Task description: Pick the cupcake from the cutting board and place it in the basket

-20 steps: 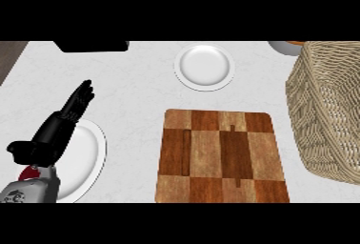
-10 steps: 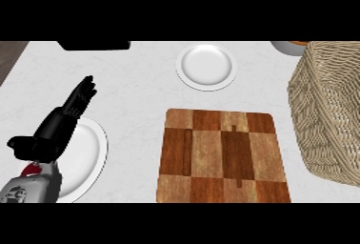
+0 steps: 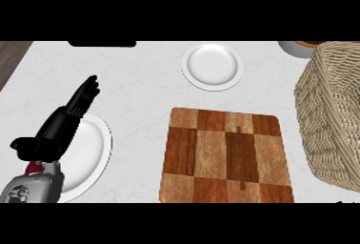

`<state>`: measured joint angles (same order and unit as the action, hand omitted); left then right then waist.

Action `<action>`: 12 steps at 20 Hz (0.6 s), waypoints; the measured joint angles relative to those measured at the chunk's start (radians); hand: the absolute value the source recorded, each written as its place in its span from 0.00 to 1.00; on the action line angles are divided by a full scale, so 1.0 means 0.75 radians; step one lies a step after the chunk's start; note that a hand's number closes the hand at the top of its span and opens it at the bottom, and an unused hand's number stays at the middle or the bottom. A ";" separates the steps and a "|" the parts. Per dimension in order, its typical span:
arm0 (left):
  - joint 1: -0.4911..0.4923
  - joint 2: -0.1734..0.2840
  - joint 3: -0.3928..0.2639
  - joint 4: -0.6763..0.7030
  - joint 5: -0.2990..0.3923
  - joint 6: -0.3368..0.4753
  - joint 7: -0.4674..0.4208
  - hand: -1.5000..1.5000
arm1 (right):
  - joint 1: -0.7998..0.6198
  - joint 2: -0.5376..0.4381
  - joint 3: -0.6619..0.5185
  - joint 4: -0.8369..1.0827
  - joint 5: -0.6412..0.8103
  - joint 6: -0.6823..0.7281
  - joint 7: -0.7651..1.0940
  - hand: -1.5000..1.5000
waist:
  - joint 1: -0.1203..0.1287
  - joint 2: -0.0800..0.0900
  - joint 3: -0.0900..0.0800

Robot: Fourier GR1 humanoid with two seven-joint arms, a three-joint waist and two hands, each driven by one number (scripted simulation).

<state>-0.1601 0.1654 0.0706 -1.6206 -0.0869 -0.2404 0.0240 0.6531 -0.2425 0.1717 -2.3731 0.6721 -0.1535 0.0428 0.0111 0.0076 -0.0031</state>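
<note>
1. The left hand (image 3: 60, 125) shows at the view's left, its fingers straight and released, holding nothing. It lies over the near plate (image 3: 95, 152) with fingertips pointing up and away; it looks to be resting, kept clear of the work area.
2. That near plate sits on the counter (image 3: 141, 90) at the lower left, partly hidden by the hand and grey forearm.
3. A second plate (image 3: 212, 66) lies farther back, near the middle, apart from everything else and bare.
4. The board (image 3: 226, 155) lies in the middle foreground, lengthwise toward the robot. Nothing shows on its top: no cupcake is on it.
5. The basket (image 3: 330, 114) stands at the right, just beside the board, likely so that the carry is short. Only its woven side and part of its rim and inside show.
6. The cupcake is in no part of the view. It may sit inside the basket or in the right hand, but I cannot tell.
7. The right hand is out of view, so its fingers cannot be judged.
8. At the top right, behind the basket, a small bowl-like rim (image 3: 295, 46) peeks in.
</note>
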 measured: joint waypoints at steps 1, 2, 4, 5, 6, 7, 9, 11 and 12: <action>-0.005 -0.001 -0.001 0.009 -0.003 0.001 -0.004 0.50 | -0.059 0.003 -0.036 0.003 -0.006 0.009 0.050 1.00 | 0.001 0.001 0.000; -0.012 -0.006 -0.004 0.016 -0.008 0.006 -0.005 0.50 | -0.120 0.005 -0.071 0.007 -0.011 0.020 0.100 1.00 | 0.002 0.001 0.000; -0.024 -0.019 -0.014 0.011 -0.008 0.013 0.019 0.50 | -0.246 0.010 -0.138 0.014 -0.024 0.037 0.195 1.00 | 0.006 0.000 0.000; -0.025 -0.021 -0.014 0.012 -0.008 0.014 0.019 0.50 | -0.309 0.011 -0.177 0.018 -0.031 0.045 0.244 1.00 | 0.007 0.000 0.001; -0.027 -0.021 -0.016 0.012 -0.009 0.012 0.019 0.50 | -0.380 0.008 -0.218 0.023 -0.037 0.057 0.298 1.00 | 0.010 0.000 0.000; -0.022 -0.021 -0.018 0.016 -0.009 0.010 0.015 0.50 | -0.451 0.005 -0.257 0.031 -0.047 0.068 0.349 1.00 | 0.011 -0.001 0.001; -0.035 -0.029 -0.020 0.026 -0.017 0.022 0.021 0.50 | -0.595 -0.024 -0.353 0.054 -0.090 0.103 0.448 1.00 | 0.008 -0.002 0.001; -0.032 -0.019 -0.009 0.030 -0.011 0.014 0.015 0.50 | -0.726 -0.073 -0.467 0.083 -0.190 0.151 0.538 1.00 | 0.005 -0.004 0.002; -0.044 -0.009 0.001 0.047 -0.006 0.008 0.006 0.50 | -0.805 -0.100 -0.515 0.105 -0.239 0.168 0.587 1.00 | 0.004 -0.004 0.002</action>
<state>-0.1935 0.1584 0.0715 -1.5856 -0.0914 -0.2347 0.0282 0.0494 -0.3171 -0.2144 -2.2940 0.4929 -0.0275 0.4828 0.0142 0.0043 -0.0018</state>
